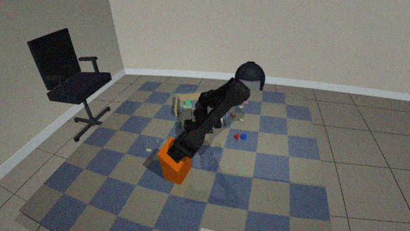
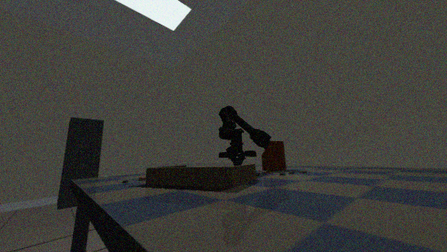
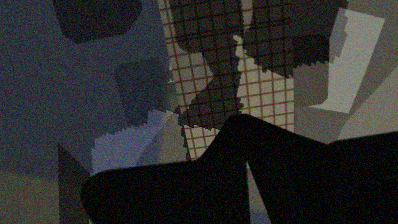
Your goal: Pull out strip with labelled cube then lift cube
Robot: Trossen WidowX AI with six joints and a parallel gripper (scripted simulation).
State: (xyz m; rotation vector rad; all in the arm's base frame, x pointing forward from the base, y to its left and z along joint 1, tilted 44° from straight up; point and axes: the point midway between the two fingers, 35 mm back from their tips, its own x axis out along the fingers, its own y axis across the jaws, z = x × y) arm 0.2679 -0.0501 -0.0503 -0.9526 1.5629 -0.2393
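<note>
The tabletop is the biggest thing here, checked in blue and beige. The chair stands beside it, black, with an upright back and an armrest. The arm is black too; its foot meets an orange block, and from there it reaches up and bends back down over the box. That box is low, tan and wooden-looking, with upright walls.

Behind the arm, as I see it from above, sits a dark dome, rounded on top and greyish beneath. Inside the box area, just left of the arm in the view from above, a small green piece sits above a pale block. I can't tell whether either is the labelled cube; everything is too small and grainy for me to read any writing.

Seen from the wrist, a strip runs up under heavy shadow, cream with a brown grid. I can't say whether it is in one piece. The gripper points down, its fingers pressed together, and I see nothing in its grasp.

Smallest of all, a red bit and a blue bit lie close together out on the tabletop, apart from the box.
</note>
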